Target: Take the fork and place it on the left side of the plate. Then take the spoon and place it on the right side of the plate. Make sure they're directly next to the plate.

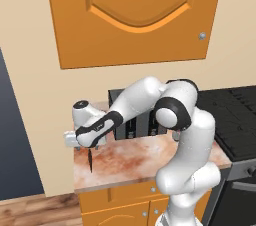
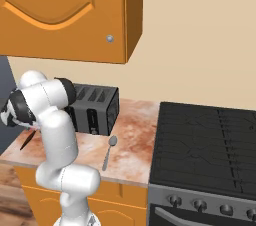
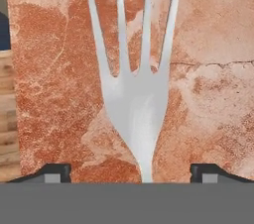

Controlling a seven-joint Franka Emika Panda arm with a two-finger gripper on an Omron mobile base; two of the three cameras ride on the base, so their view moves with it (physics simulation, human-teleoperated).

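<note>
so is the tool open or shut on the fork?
Open. In the hand view both fingertips sit wide apart, with the fork centred between them on the counter, untouched.

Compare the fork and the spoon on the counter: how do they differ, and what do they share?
The fork has a tined silver head and a black handle; the spoon is all silver with an oval bowl. The fork lies under the open gripper near the counter's left end; the spoon lies clear of it, before the toaster. Both lie flat on the counter.

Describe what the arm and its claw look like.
The arm is glossy white, built of rounded tubular segments with black bands at the joints. The claw sits on a white hand with a dark wrist; its fingertips are small, dark and blocky. No cables visible.
</note>
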